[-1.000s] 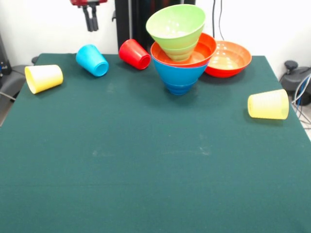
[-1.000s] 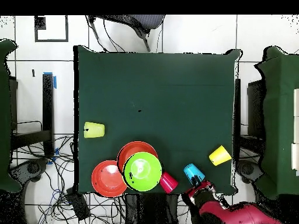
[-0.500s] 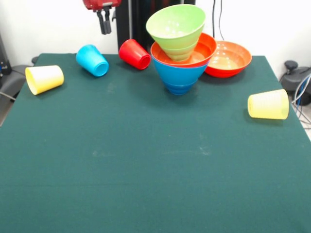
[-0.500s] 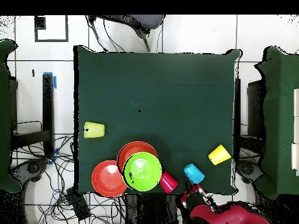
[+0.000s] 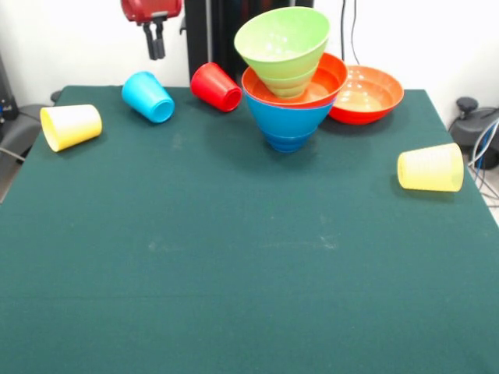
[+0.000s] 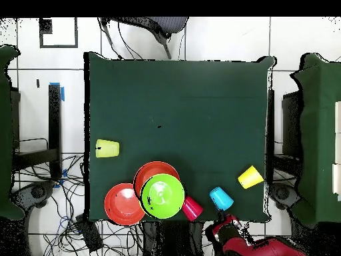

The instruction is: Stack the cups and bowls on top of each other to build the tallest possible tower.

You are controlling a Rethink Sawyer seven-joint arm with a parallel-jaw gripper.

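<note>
The tower (image 5: pixel 288 78), a green bowl nested in an orange-red bowl inside a blue bowl, stands upright near the table's far edge, with a second orange-red bowl (image 5: pixel 366 93) touching or just beside it on one side. The four cups all lie on their sides: the red cup (image 5: pixel 216 86) just beside the tower, the light blue cup (image 5: pixel 148 97) next along the same edge, the opaque yellow cup (image 5: pixel 70 125) toward one corner, and the ribbed pale yellow cup (image 5: pixel 430 167) well apart near the opposite edge. The gripper (image 5: pixel 156 43) hangs empty above the far edge, its two fingers pressed close together, almost directly over the light blue cup and to the side of the red one. The light blue cup appears the nearest piece; its long axis lies roughly level, base toward the camera, so a grasp would probably call for descent and spread fingers across its wall.
</note>
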